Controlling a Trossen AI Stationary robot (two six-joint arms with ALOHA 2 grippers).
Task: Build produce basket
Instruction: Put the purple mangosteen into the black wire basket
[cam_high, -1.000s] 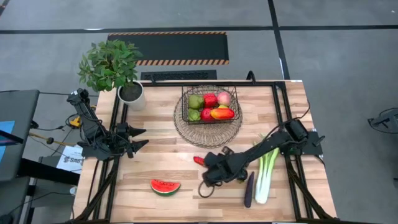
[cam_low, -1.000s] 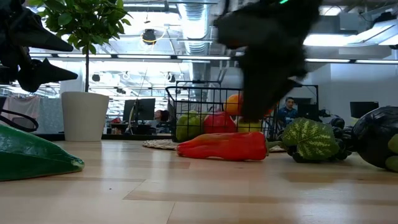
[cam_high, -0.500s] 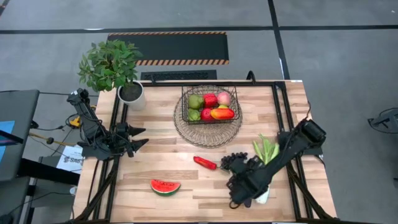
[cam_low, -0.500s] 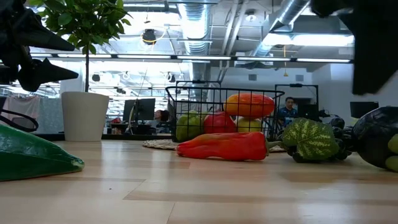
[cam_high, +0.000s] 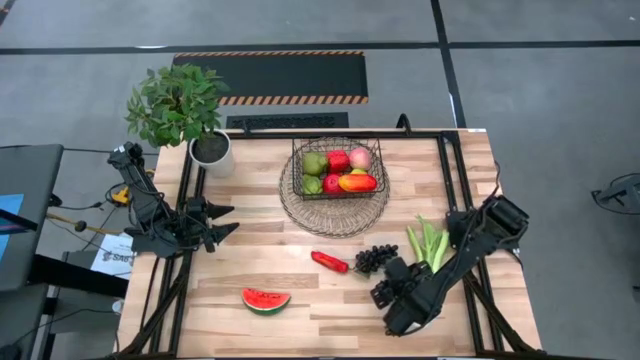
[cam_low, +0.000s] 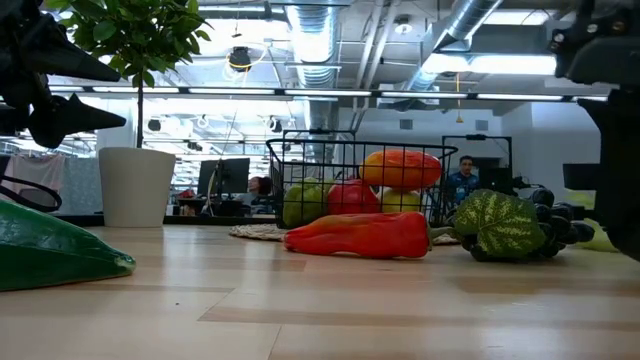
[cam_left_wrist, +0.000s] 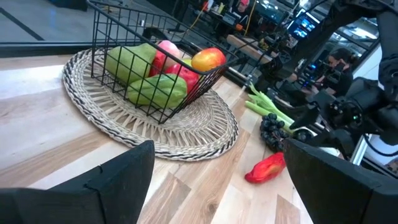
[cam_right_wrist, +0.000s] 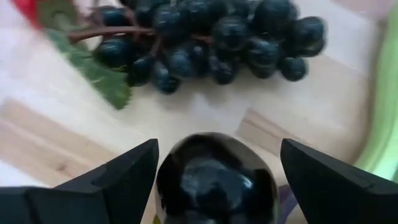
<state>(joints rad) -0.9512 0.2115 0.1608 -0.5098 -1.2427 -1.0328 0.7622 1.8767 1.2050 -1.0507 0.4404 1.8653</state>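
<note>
We see only a bit of the eggplant (cam_right_wrist: 214, 177), beside the round, dark squash between the right gripper's (cam_right_wrist: 214, 186) fingers; the rest is cut off. Overhead, the right arm covers the leek's (cam_high: 428, 243) white stalk, leaving its green leaves.

Glossy eggplant (cam_right_wrist: 214, 180) (wooden table (cam_high: 300, 275))

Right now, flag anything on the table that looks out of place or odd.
Nothing is spilled or damaged. The basket stands upright on the round woven mat, part-filled. The chili, grapes, watermelon slice and leek lie loose outside it. The right gripper has open jaws around the round, dark squash.
</note>
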